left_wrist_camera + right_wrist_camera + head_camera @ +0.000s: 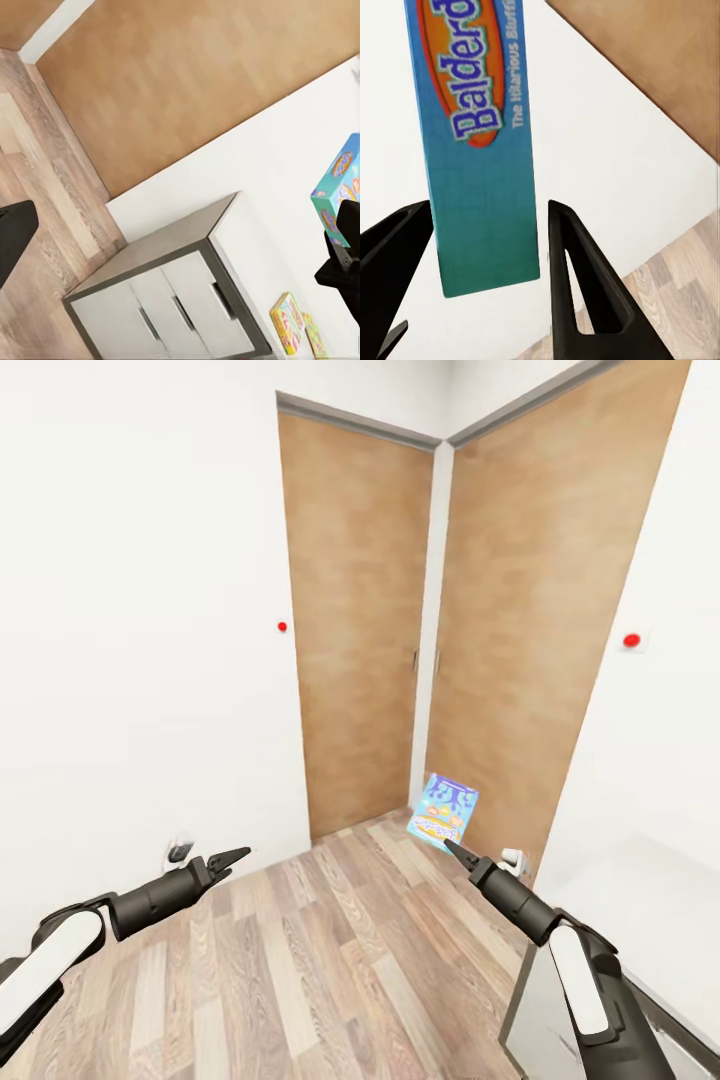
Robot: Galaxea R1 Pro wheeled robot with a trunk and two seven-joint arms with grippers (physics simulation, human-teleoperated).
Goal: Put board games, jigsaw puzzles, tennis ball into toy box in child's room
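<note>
A small blue cartoon-printed board game (443, 812) hangs upright in the air in front of the wooden doors, with my right gripper (449, 846) shut on its lower edge. The right wrist view shows its blue side (480, 150), lettered "Balderd...", standing between the two black fingers (577, 277). It also shows at the edge of the left wrist view as a blue box (341, 187). My left gripper (228, 859) hovers open over the floor at the lower left, holding nothing. A corner of the pale table (640, 900) is at the lower right. A green-edged colourful box (289, 324) lies on a white surface.
Two closed wooden doors (360, 640) meet at the room's corner ahead. Wood-plank floor (330, 960) spreads between my arms. A grey-sided cabinet with white drawers (172, 300) stands under the white surface. Red dots (282, 626) mark the white walls.
</note>
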